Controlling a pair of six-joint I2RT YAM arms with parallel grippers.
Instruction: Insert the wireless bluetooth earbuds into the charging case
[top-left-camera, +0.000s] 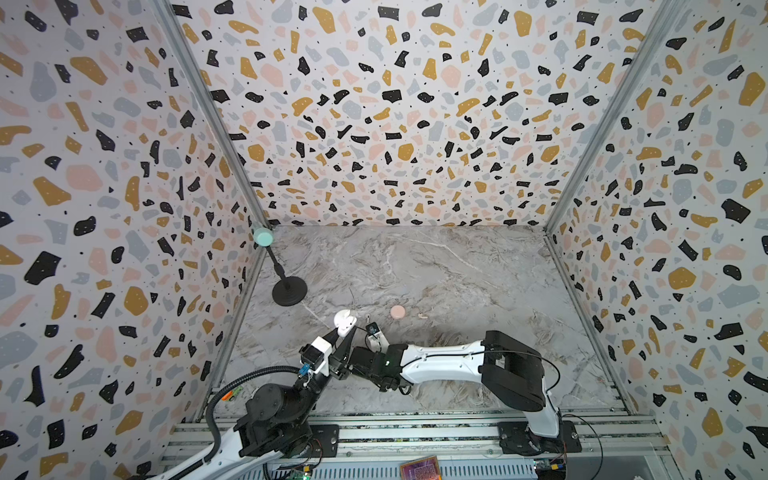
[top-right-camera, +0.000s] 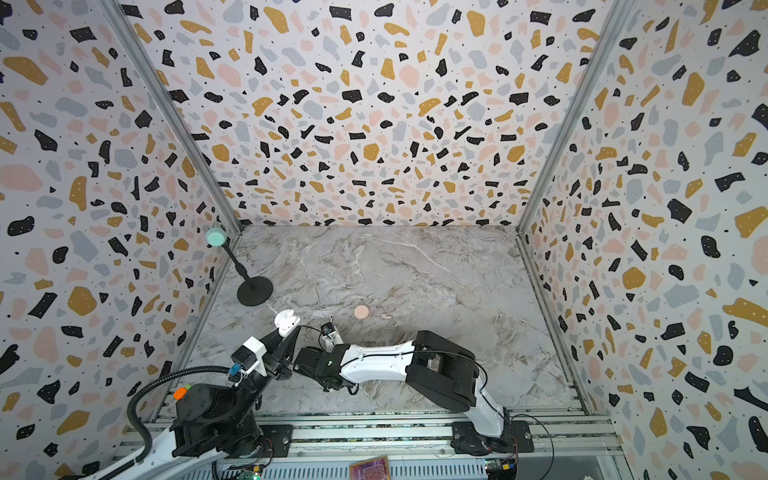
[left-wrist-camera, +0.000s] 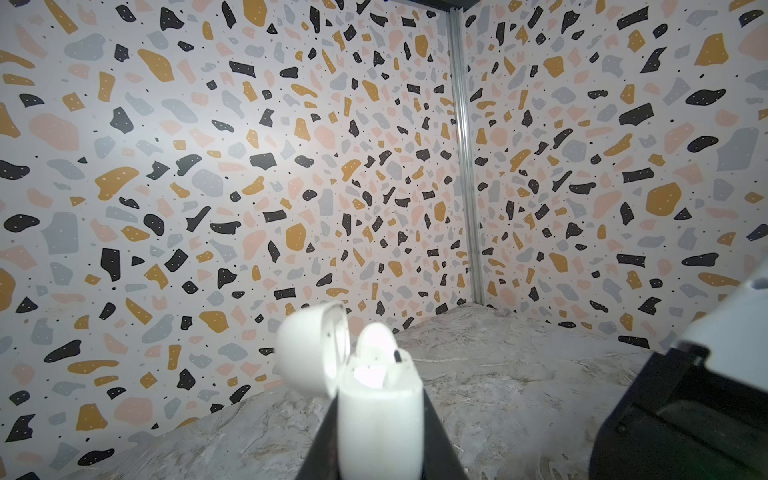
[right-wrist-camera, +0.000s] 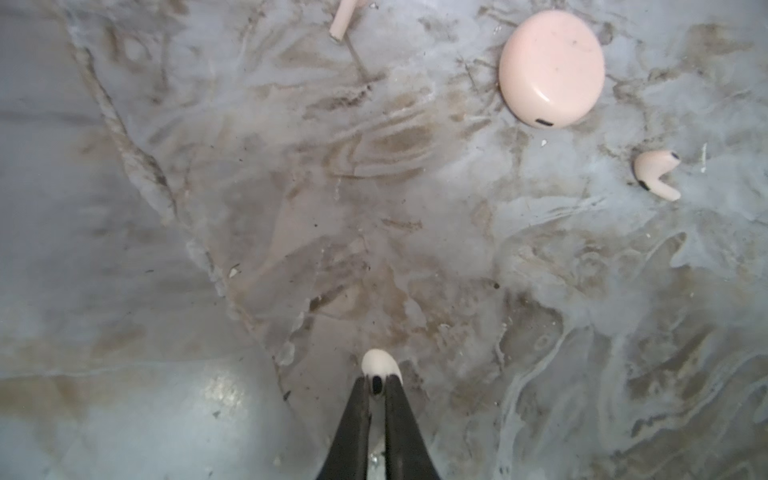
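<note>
- Here, the left gripper (top-left-camera: 344, 337) clamps the white charging case (left-wrist-camera: 376, 419), lid open, 1 white earbud (left-wrist-camera: 374, 343) sitting inside.
- The right gripper (right-wrist-camera: 377, 384) pinches the other white earbud (right-wrist-camera: 379, 363).
- 2 pink earbuds (right-wrist-camera: 656, 172) (right-wrist-camera: 343, 18) lie near the closed pink case (right-wrist-camera: 552, 68).

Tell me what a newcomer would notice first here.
Loud terrazzo walls surround everything. Left of the marble table centre, the left gripper holds an open white charging case while the right gripper pinches a white earbud. Just beyond lies a closed pink case.
</note>
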